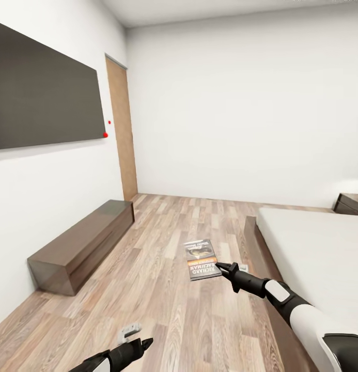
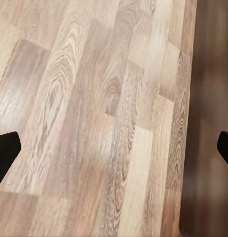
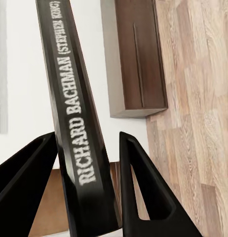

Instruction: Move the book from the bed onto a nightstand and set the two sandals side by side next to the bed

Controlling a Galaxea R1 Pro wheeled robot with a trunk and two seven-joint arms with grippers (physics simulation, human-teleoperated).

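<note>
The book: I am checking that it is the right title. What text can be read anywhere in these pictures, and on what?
"RICHARD BACHMAN (STEPHEN KING)": on the book's spine, right wrist view.
"RICHARD BACHMAN": on the cover, next to the orange band, head view.
Smaller cover print: too blurred to read.

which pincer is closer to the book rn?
Right. The right pincer is shut on the book, its spine between the fingers in the right wrist view. The left pincer hangs open over bare wood floor, well short of it.

Open wood floor [image 1: 163, 289] between TV cabinet [image 1: 80, 243] and bed [image 1: 313, 253]. Passable throughout; walled at left by the cabinet, at right by the bed frame.
</note>
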